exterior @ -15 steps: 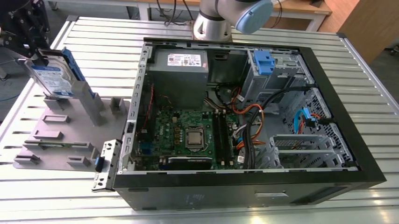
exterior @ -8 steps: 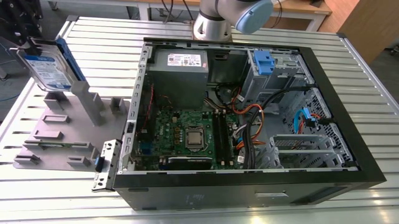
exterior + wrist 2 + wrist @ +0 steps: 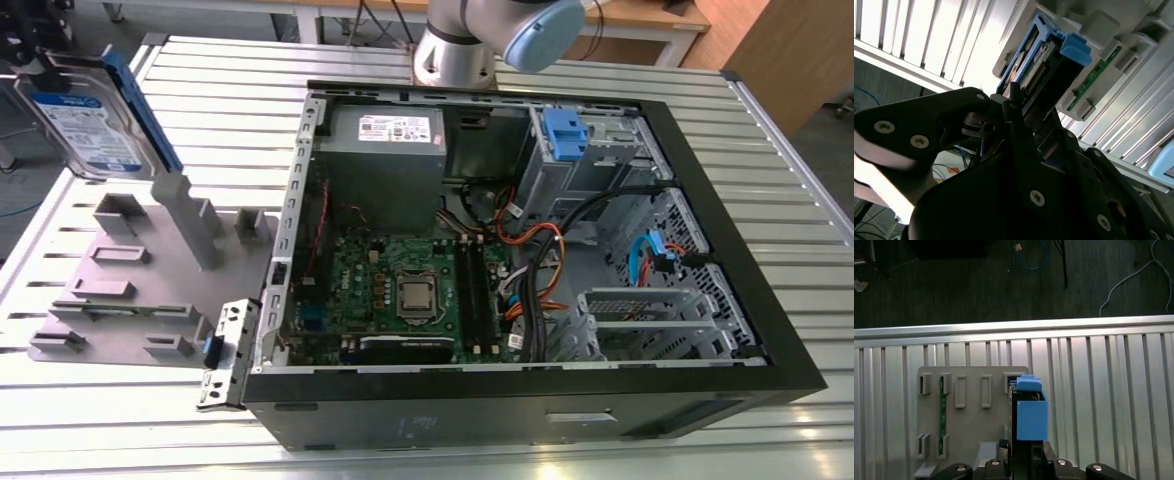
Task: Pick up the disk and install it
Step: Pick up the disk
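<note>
Pickup is done: your pincer (image 3: 1026,117) is clenched on the disk (image 3: 83,118), above the grey holder (image 3: 120,300). Installing remains; the computer case (image 3: 534,400) sits well aside.

arm (image 3: 467,45) cropped at top, disk (image 3: 1034,75) end behind fingers (image 3: 1019,135)

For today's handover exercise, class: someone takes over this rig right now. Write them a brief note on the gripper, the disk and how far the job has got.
Gripper: shut on the disk.
Disk: held in the air above the grey fixture plate, to the exterior view's left of the open computer case.
Done: the disk is picked up and off the plate.
Left: installing; the disk is not in the case yet.
</note>
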### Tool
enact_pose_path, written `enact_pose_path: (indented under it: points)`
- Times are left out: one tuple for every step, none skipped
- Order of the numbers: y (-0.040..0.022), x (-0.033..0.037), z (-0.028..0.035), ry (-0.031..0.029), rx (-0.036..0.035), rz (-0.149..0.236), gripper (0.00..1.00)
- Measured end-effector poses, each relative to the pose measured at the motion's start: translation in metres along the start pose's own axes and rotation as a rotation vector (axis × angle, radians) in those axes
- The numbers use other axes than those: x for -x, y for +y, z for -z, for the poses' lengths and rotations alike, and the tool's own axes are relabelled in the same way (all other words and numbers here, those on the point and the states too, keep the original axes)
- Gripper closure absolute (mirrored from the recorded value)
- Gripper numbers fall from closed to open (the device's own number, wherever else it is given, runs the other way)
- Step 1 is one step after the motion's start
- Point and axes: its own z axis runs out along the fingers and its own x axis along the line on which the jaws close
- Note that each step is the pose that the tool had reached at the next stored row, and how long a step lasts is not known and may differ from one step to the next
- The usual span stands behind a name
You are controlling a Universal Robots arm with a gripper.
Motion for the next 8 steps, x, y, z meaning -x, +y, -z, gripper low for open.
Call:
enact_pose_path:
  points:
    - [0.0001, 0.0002, 0.0033, -0.0001, -0.0001, 0.000, 0.65]
    - [0.0003, 0.0004, 0.0070, -0.0001, -0.0001, 0.000, 0.65]
    - [0.0005, 0.0007, 0.0107, -0.0001, -0.0001, 0.000, 0.65]
    - [0.0007, 0.0009, 0.0145, -0.0001, 0.0000, 0.000, 0.65]
    - [0.0008, 0.0012, 0.0183, -0.0001, -0.0002, 0.000, 0.65]
    - [0.0010, 0.0014, 0.0222, 0.0000, -0.0001, 0.000, 0.65]
    - [0.0012, 0.0016, 0.0258, -0.0001, 0.0000, 0.000, 0.65]
    - [0.0014, 0.0019, 0.0298, -0.0001, -0.0001, 0.000, 0.65]
